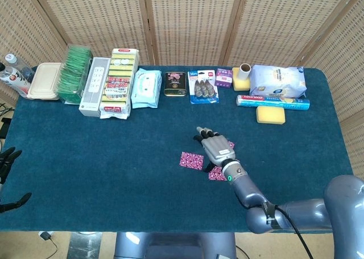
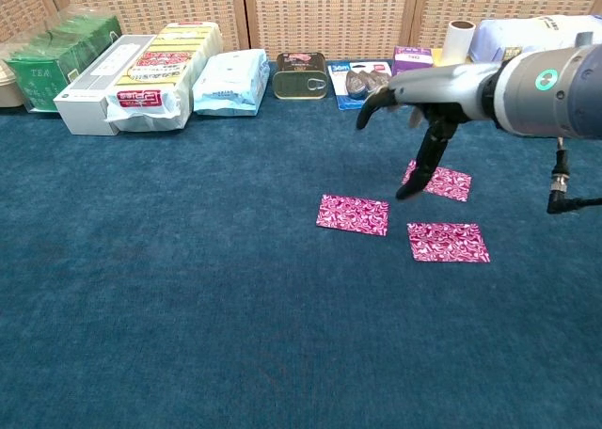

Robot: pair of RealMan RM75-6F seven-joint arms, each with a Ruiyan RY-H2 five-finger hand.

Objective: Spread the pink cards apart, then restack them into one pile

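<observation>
Right hand (image 2: 419, 109) open, empty, raised at frame centre-right | three pink cards (image 2: 352, 214) spread apart on blue bench (image 2: 188, 288) | next: slide each together, flat fingertip pressure.

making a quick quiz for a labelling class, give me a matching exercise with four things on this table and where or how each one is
Column 1:
1. right hand
2. yellow sponge
3. tin can
4. three pink cards

Column 2:
a. lying flat and apart on the blue cloth
b. raised over the cards, holding nothing
c. in front of the foil roll, far right
d. back row, between the wipes pack and the blue blister pack

Pairs: 1-b, 2-c, 3-d, 4-a
</observation>
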